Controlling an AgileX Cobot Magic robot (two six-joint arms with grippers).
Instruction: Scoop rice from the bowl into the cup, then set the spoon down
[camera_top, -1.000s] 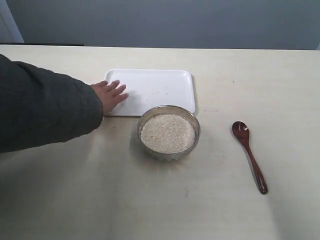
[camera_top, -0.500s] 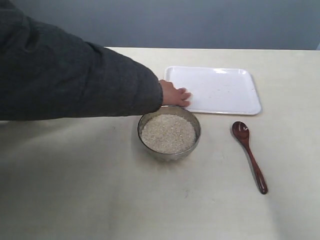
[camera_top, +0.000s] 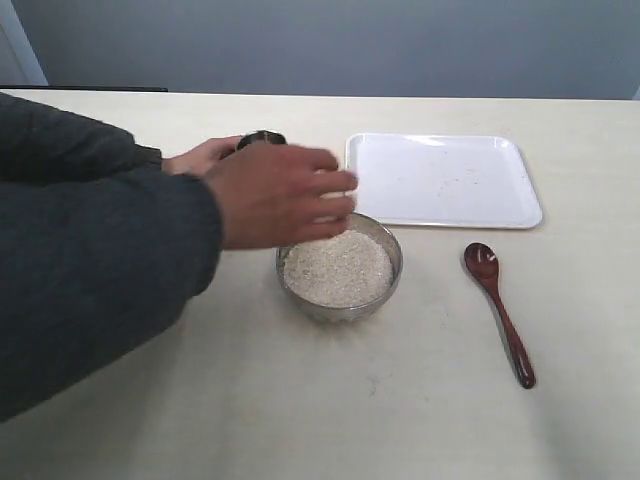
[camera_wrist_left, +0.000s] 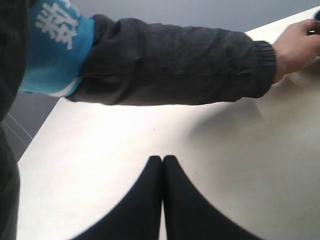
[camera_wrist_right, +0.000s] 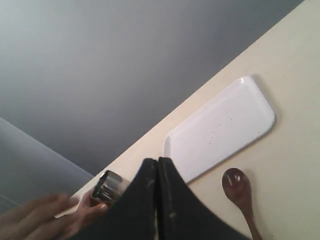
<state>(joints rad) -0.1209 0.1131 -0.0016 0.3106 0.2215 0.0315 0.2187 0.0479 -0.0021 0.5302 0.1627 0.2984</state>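
The steel bowl (camera_top: 391, 283) stands mid-table, filled with white rice (camera_top: 338, 268). The brown wooden spoon (camera_top: 498, 309) lies to its right, head away from the front edge; the right wrist view shows the spoon (camera_wrist_right: 238, 188) too. A person's hand holds the small steel cup (camera_top: 261, 138) just behind the bowl; the cup (camera_wrist_right: 108, 186) also shows in the right wrist view. My left gripper (camera_wrist_left: 162, 159) is shut over bare table. My right gripper (camera_wrist_right: 158, 161) is shut, empty. Neither gripper appears in the exterior view.
A white tray (camera_top: 445, 180) lies behind the spoon at the back right. The person's dark-sleeved arm (camera_top: 90, 250) covers the left half of the table and reaches over the bowl's back-left rim; the arm (camera_wrist_left: 170, 67) crosses the left wrist view.
The person has let go of the tray, which has slid slightly further right. One hand has come in over the bowl's back edge, the other holding the cup. Bowl and spoon have not moved.
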